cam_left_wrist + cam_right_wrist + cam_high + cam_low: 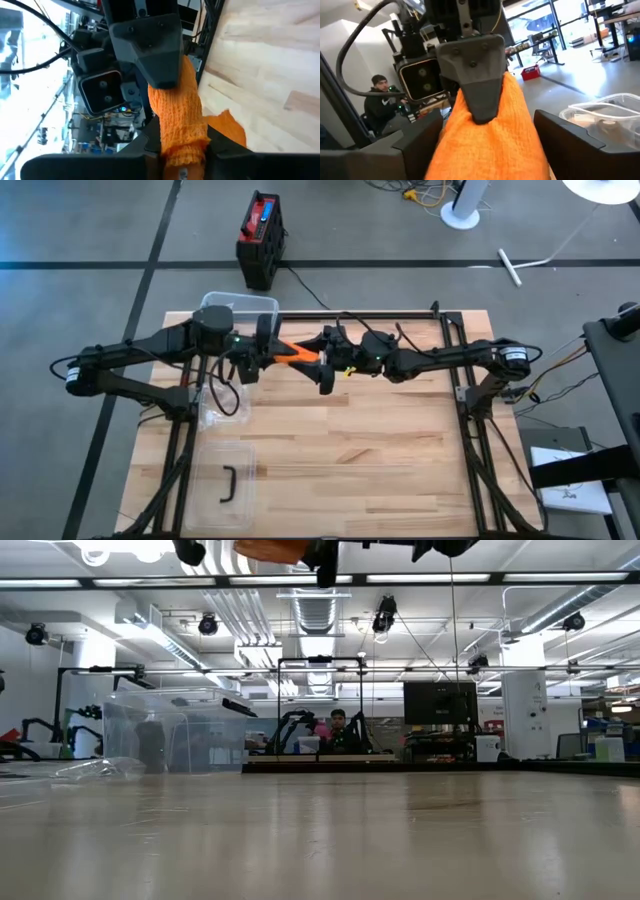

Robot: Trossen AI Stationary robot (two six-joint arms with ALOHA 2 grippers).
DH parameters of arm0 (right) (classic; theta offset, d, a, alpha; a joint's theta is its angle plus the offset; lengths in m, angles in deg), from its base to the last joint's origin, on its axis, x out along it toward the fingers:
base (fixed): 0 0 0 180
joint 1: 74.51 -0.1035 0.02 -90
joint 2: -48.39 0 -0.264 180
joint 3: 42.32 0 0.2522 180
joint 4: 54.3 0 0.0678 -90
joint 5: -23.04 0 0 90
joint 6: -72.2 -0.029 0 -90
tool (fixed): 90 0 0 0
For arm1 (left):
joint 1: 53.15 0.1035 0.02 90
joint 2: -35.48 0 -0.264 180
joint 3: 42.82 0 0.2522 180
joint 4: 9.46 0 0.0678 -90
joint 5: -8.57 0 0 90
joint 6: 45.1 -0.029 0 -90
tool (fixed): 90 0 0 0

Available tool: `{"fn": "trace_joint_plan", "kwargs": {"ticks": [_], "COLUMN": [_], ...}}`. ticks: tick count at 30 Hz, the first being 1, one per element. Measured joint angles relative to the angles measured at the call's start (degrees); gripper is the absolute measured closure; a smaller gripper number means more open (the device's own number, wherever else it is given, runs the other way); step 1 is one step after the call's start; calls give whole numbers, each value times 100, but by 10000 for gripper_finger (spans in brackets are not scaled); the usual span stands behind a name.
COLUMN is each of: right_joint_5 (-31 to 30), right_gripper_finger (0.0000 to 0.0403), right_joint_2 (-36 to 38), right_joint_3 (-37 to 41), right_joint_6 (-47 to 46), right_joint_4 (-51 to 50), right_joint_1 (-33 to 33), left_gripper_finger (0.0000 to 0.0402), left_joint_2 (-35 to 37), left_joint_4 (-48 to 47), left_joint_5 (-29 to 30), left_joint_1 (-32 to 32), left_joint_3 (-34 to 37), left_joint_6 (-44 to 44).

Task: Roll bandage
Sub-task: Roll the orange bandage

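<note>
Both arms met above far middle of tabletop, well clear of wood. Orange bandage stretched in air between them. Left tool pinched tight on bandage end, cloth bunched between its fingers. Right tool stood wide, fingers flanking cloth, gripping nothing. Step looked like mid-roll, re-grip under way. Next move likely called for right tool to close on loose cloth, then turn it round held end.
</note>
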Motion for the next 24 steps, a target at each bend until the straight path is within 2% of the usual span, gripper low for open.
{"fn": "trace_joint_plan", "kwargs": {"ticks": [9, 15, 19, 24], "right_joint_5": [-218, -258, -504, -594], "right_gripper_finger": [136, 163, 198, 256], "right_joint_2": [-14, -14, -10, -5], "right_joint_3": [0, 0, -4, -4], "right_joint_6": [19, 271, 547, 718], "right_joint_4": [182, 213, 226, 219], "right_joint_1": [-26, -52, -113, -120], "left_gripper_finger": [354, 353, 340, 291], "left_joint_2": [19, 22, 20, 20], "left_joint_4": [304, 391, 573, 608], "left_joint_5": [24, 26, 42, 181], "left_joint_1": [2, 2, 2, 0], "left_joint_3": [11, 13, 20, 20], "left_joint_6": [-672, -708, -265, 905]}}
